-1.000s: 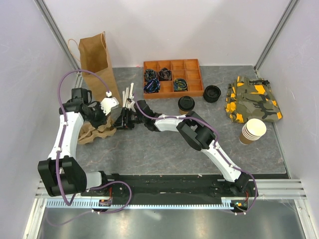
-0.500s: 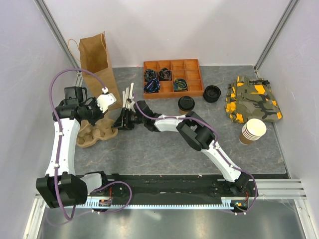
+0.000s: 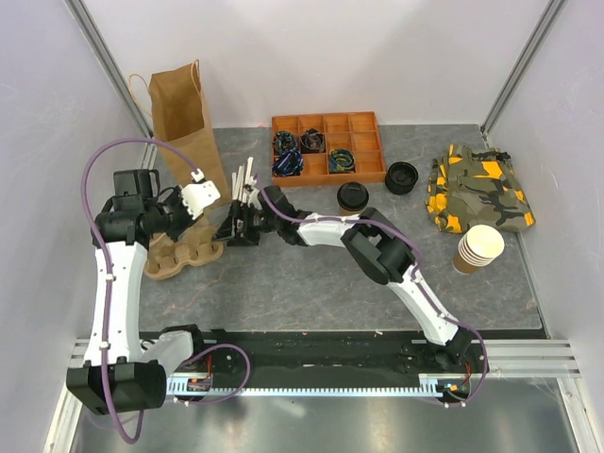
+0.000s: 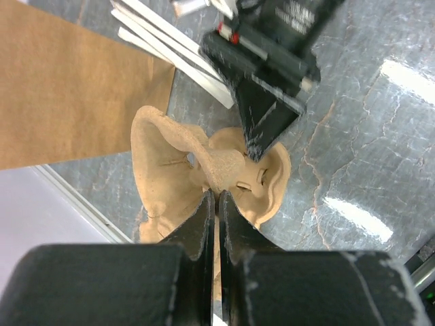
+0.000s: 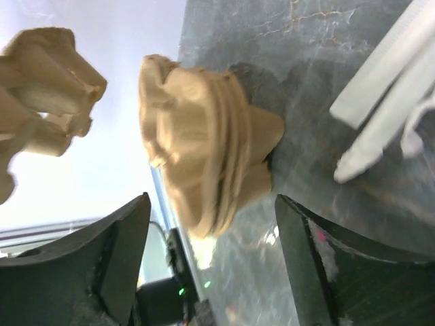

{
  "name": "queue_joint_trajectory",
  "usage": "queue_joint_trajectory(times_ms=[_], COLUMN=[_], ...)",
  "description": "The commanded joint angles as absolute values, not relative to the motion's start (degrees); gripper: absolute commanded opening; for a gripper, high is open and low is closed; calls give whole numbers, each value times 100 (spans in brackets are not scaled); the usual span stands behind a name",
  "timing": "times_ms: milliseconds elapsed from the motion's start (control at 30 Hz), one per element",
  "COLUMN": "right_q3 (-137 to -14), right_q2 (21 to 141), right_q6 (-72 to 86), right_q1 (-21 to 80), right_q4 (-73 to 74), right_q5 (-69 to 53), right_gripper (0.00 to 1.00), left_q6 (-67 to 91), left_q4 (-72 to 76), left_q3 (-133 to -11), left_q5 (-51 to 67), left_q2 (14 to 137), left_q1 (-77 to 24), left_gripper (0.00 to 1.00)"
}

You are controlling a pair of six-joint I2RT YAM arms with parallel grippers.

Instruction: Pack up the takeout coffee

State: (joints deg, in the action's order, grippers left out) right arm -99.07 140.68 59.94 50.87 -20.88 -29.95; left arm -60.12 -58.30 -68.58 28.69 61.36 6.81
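Note:
The takeout coffee [image 3: 352, 196], a tan cup with a black lid, stands upright in front of the orange tray. A tan pulp cup carrier [image 3: 189, 253] lies flat at the left, below the brown paper bag [image 3: 179, 109]. My left gripper [image 3: 177, 226] is above the carrier and shut on the ridge [image 4: 221, 166] of a second, lifted carrier. My right gripper [image 3: 236, 228] is open and empty just right of the carrier, which shows ahead of its jaws in the right wrist view [image 5: 204, 156]. Both grippers are well left of the coffee.
White sticks [image 3: 243, 179] lie beside the right gripper. An orange compartment tray [image 3: 363, 142] holds dark items at the back. A stack of black lids [image 3: 401, 176], a camouflage cloth [image 3: 479, 189] and nested tan cups [image 3: 478, 248] are at the right.
One carrier was lifted up off the other, which stays on the table. My left arm rose with the lifted carrier. My right gripper shifted slightly.

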Motion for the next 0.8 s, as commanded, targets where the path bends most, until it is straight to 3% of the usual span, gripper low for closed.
queue_joint_trajectory(times_ms=[0,200,467,600,767], right_q3=[-9528,-8807,-7901,-8172,-8630], right_q2=[13062,12140,10592,10695,11310], right_q6=[5845,5389,3465,3155,3208], right_q1=[4817,4615,3911,4060,4297], right_q4=[-2136,-1891,191,413,413], right_q5=[-3480,-4139,-4439,-4412,-4456], right_gripper=[84,85,89,88,85], left_q6=[-6468,-7320,-10034,-11160,-12277], left_q4=[-5941,-6222,-7285,-7470,-7752], left_q3=[-6803,-6601,-5661,-5055,-4632], left_q5=[3129,3304,3620,4253,4684], left_q2=[5819,5301,3887,2938,2786], left_q1=[607,334,255,255,255], left_gripper=[2,2,2,2,2])
